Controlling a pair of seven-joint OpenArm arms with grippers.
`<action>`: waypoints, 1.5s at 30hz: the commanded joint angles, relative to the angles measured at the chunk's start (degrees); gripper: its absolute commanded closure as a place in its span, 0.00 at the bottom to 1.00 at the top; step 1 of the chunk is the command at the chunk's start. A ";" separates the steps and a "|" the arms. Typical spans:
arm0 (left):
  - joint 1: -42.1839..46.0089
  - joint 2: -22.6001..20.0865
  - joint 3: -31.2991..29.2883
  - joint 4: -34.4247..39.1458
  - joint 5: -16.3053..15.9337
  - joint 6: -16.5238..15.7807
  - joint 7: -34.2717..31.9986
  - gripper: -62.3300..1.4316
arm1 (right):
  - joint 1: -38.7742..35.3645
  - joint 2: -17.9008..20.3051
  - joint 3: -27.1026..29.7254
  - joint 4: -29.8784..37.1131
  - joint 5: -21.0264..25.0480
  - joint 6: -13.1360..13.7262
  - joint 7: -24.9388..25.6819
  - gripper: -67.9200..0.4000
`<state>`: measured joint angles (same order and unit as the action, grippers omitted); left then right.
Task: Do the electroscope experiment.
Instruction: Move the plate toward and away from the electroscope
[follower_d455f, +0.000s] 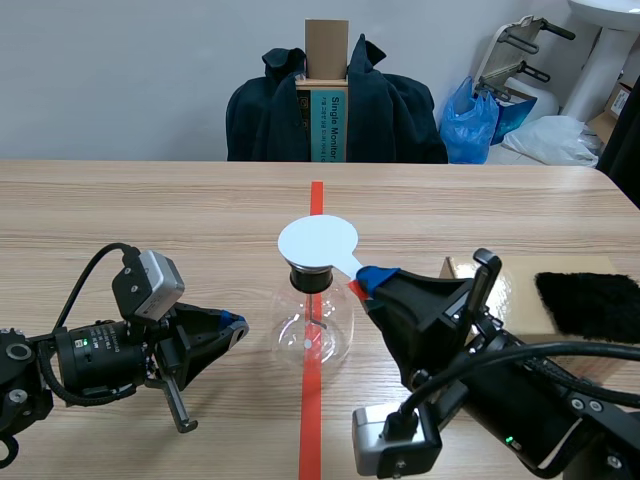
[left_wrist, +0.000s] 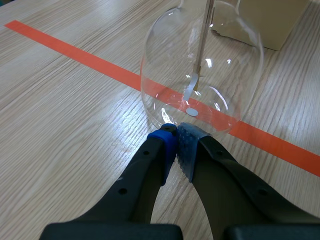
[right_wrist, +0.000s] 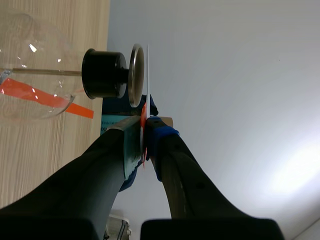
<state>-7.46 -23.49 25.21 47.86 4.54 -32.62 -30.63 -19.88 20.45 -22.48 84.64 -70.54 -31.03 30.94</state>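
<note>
step: I hold the white disc (follower_d455f: 318, 241) just above the electroscope flask (follower_d455f: 313, 325); I judge this as charge transfer to the metal plate (right_wrist: 136, 75).
how: hold the disc flat just above the plate, no sideways push that could tip the flask; watch the foil leaf (left_wrist: 190, 92).
right gripper (right_wrist: 144, 125): clamped on the disc's edge tab, wrist rolled sideways, at stopper (follower_d455f: 310, 278) height.
left gripper (left_wrist: 176, 131): fingers together on nothing, low, tips at the flask's base; touching glass or just short, hard to tell.
flask: upright on the tape line (follower_d455f: 312, 430), mid-table.
</note>
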 joint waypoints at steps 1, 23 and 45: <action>-0.28 0.11 -0.11 0.85 -0.42 -0.04 -1.01 0.95 | 0.68 0.02 0.66 0.79 0.20 -0.68 -1.05 0.98; -0.15 0.11 -0.11 0.85 -0.42 -0.04 -1.03 0.95 | 0.68 0.04 0.66 0.79 0.20 -0.63 -25.99 0.98; -0.15 0.11 -0.11 0.85 -0.42 -0.04 -1.03 0.95 | 0.68 0.04 0.66 0.79 0.20 -0.85 -4.83 0.98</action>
<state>-7.44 -23.49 25.21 47.86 4.54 -32.62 -30.63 -19.88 20.34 -22.48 84.64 -70.52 -31.05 25.98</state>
